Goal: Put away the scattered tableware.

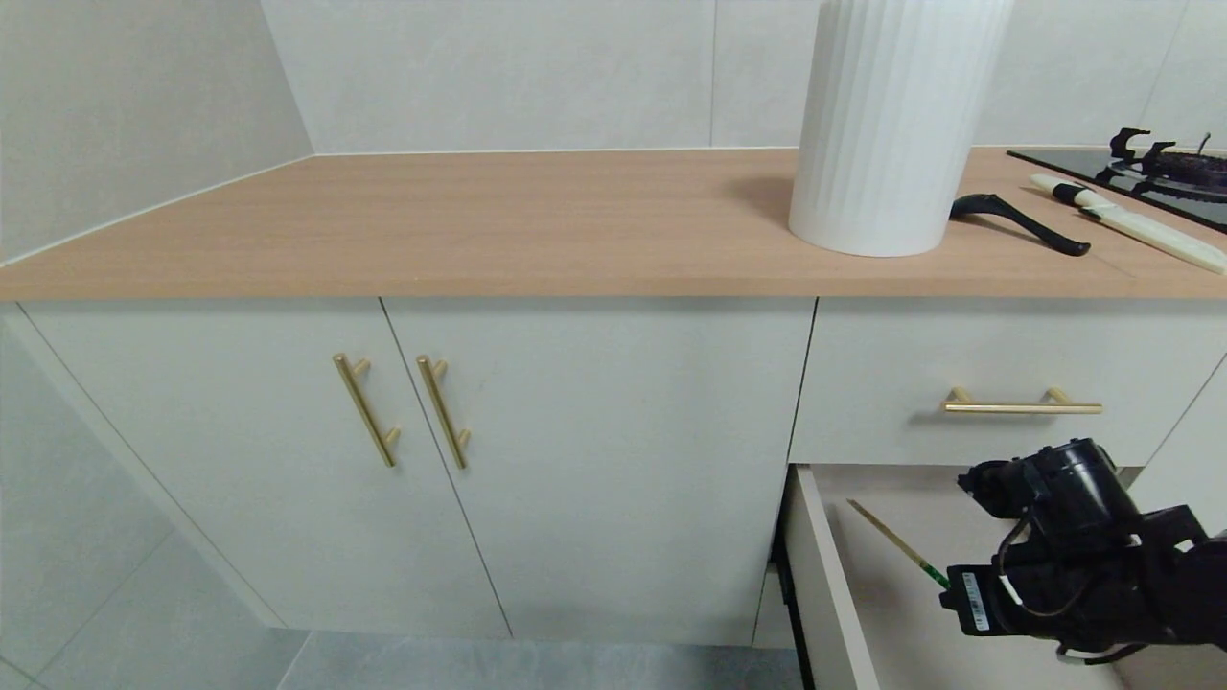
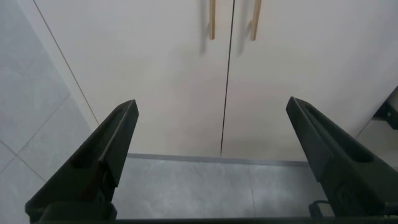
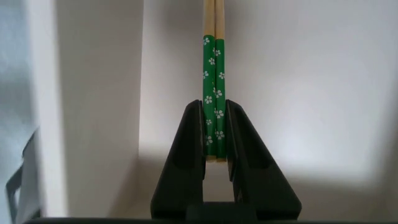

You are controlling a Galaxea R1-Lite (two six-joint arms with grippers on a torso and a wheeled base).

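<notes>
My right end effector (image 3: 215, 109) pinches the chopsticks (image 3: 214, 74) at their green end, and the two fingers press on them from both sides. I judge this grip is chosen so that the long bare part points forward into the open drawer (image 1: 822, 565). The pair hangs above the drawer's pale floor, near its left wall; I cannot tell if the tips touch it. The drawer is pulled out under the tabletop (image 1: 479, 220), so the pair can be laid inside it.

The chopsticks are two thin sticks of light wood lying tight together. The grasped end is painted green with small white flowers.

My left end effector (image 2: 211, 104) is spread wide and holds nothing. It is low before the cabinet doors (image 2: 161, 74), I think to keep out of the way.

On the tabletop more tableware waits: a black-handled utensil (image 1: 1021, 222) and a pale knife (image 1: 1131, 222) beside a white ribbed container (image 1: 891, 125).
</notes>
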